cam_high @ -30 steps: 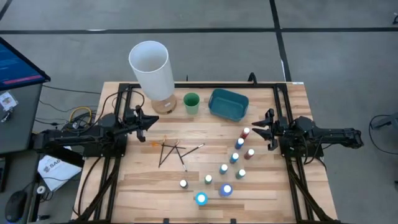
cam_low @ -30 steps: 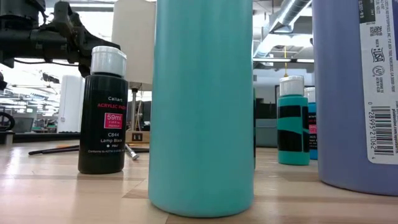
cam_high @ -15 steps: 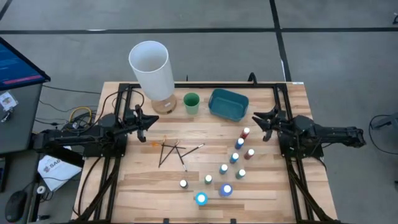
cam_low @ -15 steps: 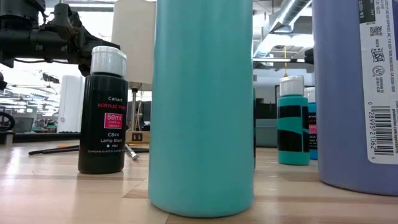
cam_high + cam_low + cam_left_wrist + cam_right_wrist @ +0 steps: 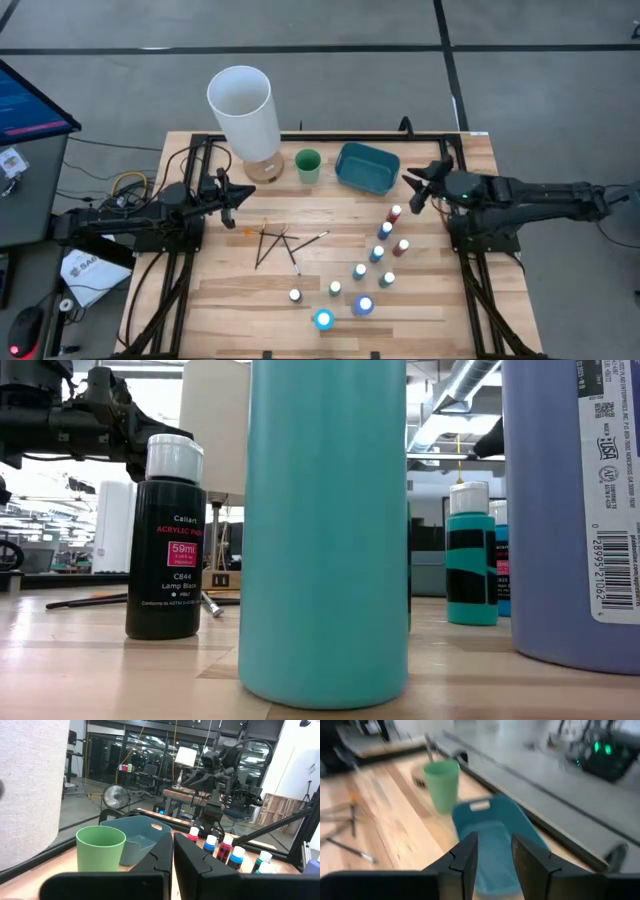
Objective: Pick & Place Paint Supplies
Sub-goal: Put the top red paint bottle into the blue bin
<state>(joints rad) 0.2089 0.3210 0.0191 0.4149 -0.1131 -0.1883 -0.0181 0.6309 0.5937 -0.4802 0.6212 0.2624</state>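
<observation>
Several white-capped paint bottles [image 5: 377, 253] stand upright on the wooden table's right and near part. A few thin dark brushes [image 5: 275, 243] lie flat left of them. My right gripper [image 5: 413, 191] hovers open and empty just right of the blue tray [image 5: 367, 166], above the farthest bottle [image 5: 397, 212]. In its wrist view the right gripper [image 5: 492, 862] points down at the tray [image 5: 495, 840]. My left gripper [image 5: 233, 193] waits shut at the left, clear of everything, and also shows in its own wrist view [image 5: 172, 860].
A green cup [image 5: 308, 165] stands left of the tray. A tall white cylinder [image 5: 242, 110] on a wooden base rises at the far left. In the low view a teal bottle [image 5: 325, 530], a black bottle [image 5: 167, 540] and a purple bottle [image 5: 575, 510] stand close.
My right gripper has risen and swung toward the table's far edge and a little left, nearer the blue tray, and its elbow now sticks out farther right, away from the table. Its fingers have stayed apart. The bottles and brushes have not moved.
</observation>
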